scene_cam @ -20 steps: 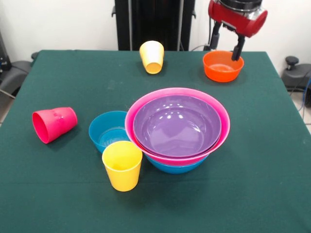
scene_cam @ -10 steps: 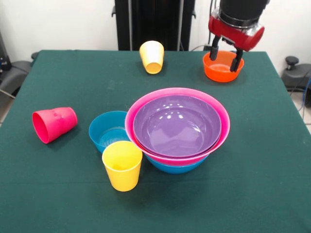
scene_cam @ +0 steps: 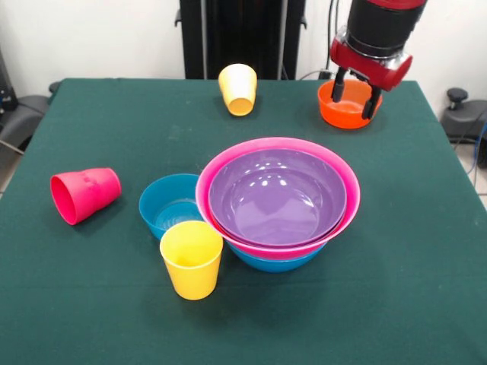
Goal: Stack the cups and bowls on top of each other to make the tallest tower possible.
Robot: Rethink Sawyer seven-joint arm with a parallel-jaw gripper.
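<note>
A nested pile stands mid-table: a blue bowl (scene_cam: 275, 263) lowest, a big pink bowl (scene_cam: 221, 166) in it, a purple bowl (scene_cam: 275, 196) inside that. A small blue bowl (scene_cam: 169, 205) touches the pile's left side, with an upright yellow cup (scene_cam: 192, 258) in front of it. A red-pink cup (scene_cam: 84, 195) lies on its side at the left. Another yellow cup (scene_cam: 238, 89) lies tipped at the back. My gripper (scene_cam: 355, 97) is open low over the orange bowl (scene_cam: 346, 118) at the back right, one finger at its left rim and the other near its right side.
The green table's (scene_cam: 426, 251) right edge runs close past the orange bowl. A black stand (scene_cam: 242, 34) rises behind the table's far edge.
My gripper has come down, so its fingers now reach the orange bowl. The bowls and cups have not moved.
</note>
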